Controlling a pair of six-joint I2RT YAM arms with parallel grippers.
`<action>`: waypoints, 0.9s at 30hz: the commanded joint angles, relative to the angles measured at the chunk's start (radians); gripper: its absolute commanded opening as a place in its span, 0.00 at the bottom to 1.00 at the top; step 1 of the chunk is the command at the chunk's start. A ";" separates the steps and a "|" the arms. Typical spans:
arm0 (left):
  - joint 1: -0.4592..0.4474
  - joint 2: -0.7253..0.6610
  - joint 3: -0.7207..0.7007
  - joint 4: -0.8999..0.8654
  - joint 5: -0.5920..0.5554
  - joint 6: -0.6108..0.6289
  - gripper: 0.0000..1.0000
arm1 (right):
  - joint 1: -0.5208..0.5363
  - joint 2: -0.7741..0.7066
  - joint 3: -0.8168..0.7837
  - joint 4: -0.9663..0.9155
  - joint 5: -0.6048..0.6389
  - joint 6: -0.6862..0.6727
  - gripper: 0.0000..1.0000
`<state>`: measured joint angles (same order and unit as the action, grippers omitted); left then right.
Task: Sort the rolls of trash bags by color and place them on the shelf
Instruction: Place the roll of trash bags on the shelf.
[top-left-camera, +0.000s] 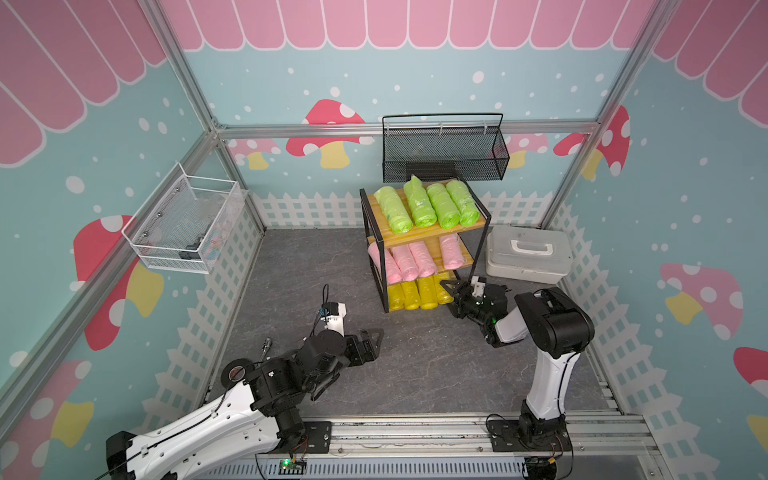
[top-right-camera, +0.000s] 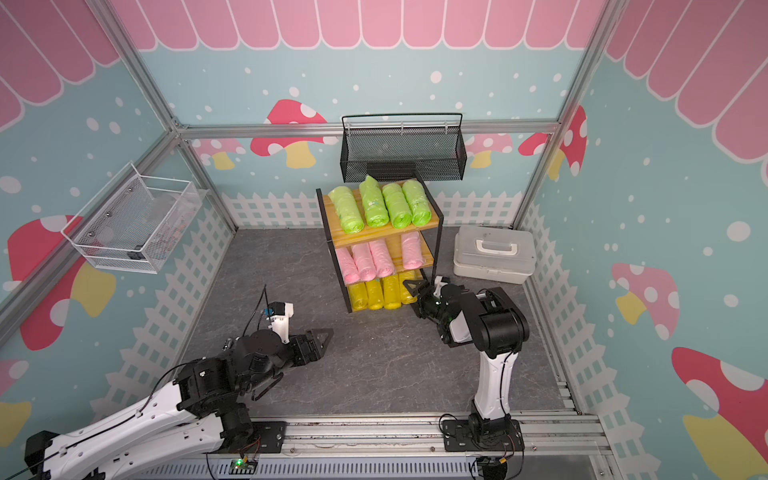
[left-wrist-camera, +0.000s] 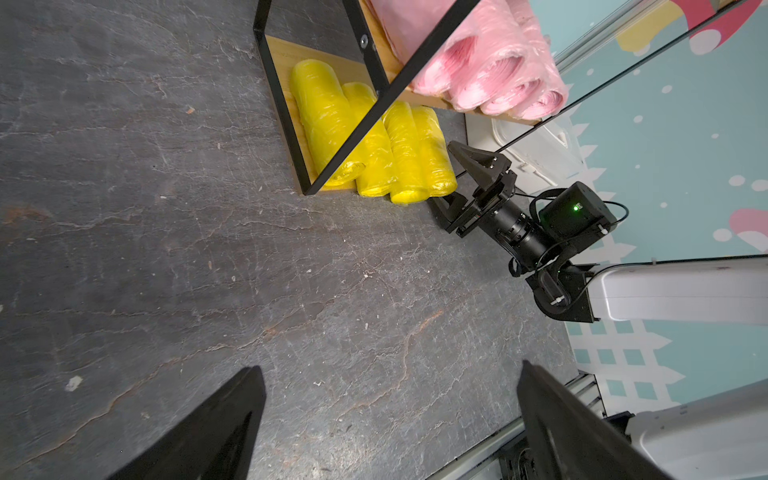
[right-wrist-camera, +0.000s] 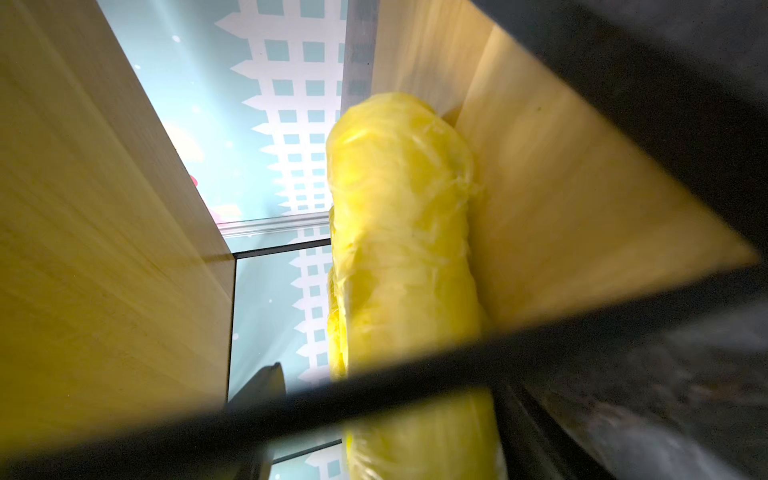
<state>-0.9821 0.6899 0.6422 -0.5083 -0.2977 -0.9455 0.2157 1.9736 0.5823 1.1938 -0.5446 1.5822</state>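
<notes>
Right hand (left-wrist-camera: 441, 172) spread at yellow rolls (left-wrist-camera: 324, 120), elbow raised

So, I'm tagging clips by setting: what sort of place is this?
Probably a staged robot test cell: aluminium framing holds mushroom wall panels, and the left arm and right arm sit on a rail facing a shelf of trash bag rolls.
</notes>
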 joint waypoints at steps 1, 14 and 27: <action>0.003 -0.002 0.028 0.005 0.012 0.011 0.97 | -0.005 0.002 -0.030 -0.001 -0.077 0.000 0.81; 0.003 -0.004 0.027 0.026 0.020 0.005 0.97 | -0.041 -0.144 -0.090 -0.431 -0.104 -0.163 0.82; 0.002 0.011 -0.002 0.059 0.026 -0.013 0.97 | -0.042 -0.301 -0.146 -0.690 -0.103 -0.252 0.75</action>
<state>-0.9821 0.6918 0.6418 -0.4843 -0.2852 -0.9470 0.1772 1.6955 0.4854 0.6750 -0.6724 1.3663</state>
